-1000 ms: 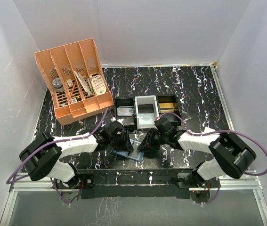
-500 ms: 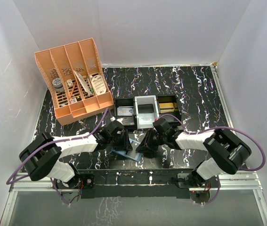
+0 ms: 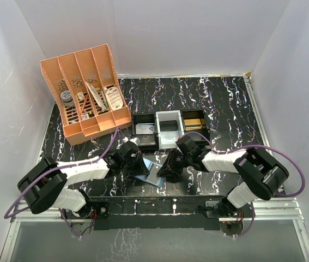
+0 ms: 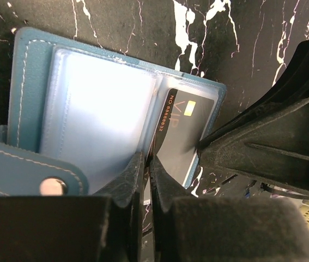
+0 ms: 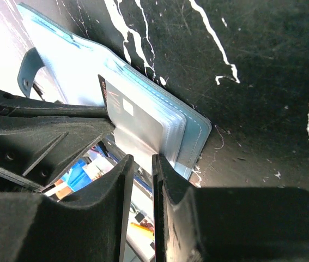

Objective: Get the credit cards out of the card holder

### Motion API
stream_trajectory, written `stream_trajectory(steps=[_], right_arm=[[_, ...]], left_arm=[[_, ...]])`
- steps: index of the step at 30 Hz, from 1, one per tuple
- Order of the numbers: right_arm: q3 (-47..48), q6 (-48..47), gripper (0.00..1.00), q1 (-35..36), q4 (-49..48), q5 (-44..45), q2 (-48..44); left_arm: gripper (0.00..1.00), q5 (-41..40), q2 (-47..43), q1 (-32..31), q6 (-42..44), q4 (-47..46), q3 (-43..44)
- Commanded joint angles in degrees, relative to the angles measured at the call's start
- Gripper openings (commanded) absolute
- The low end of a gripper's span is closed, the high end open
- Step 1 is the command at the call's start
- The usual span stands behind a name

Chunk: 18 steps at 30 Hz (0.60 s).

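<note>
The teal-blue card holder [image 4: 28,82] lies open on the table near the front edge [image 3: 150,178], its clear sleeves fanned up. A black credit card [image 4: 186,131] marked VIP sticks partly out of one sleeve. My left gripper [image 4: 146,160] is shut on that card's near edge, at the fold. From the other side, my right gripper [image 5: 142,164] is pinched on a clear sleeve of the card holder [image 5: 195,131], at the holder's outer edge. In the top view both grippers [image 3: 139,165] [image 3: 167,170] meet over the holder.
Just behind the grippers stand a black tray [image 3: 143,131], a white tray [image 3: 169,131] and another black tray [image 3: 195,123] in a row. An orange desk organiser [image 3: 86,93] with small items fills the back left. White walls enclose the table.
My left gripper has snapped shut at the card's edge and its arm has shifted slightly left. The right gripper has narrowed a little on the sleeve.
</note>
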State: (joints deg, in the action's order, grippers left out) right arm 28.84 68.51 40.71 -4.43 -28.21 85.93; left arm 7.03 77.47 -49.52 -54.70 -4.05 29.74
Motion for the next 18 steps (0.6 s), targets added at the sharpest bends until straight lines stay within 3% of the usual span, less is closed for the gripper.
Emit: stream_trajectory(steps=[1,12,18], right_arm=[[1.0,-4.8,0.2,0.3,6.8,11.3,2.5],[5.0,-8.5,0.23,-0.1,10.8,15.0,0.5],[5.2,-8.9,0.22,-0.2,10.8,14.5,0.9]], left_arm=[[0.0,6.5,-2.6,-1.3,-4.8,-8.6,-1.3],[0.0,4.3,-6.9,-1.3,-9.2,-9.5,-5.6],[0.0,-0.3,-8.6,-1.2,-7.1,-1.3,-3.5]])
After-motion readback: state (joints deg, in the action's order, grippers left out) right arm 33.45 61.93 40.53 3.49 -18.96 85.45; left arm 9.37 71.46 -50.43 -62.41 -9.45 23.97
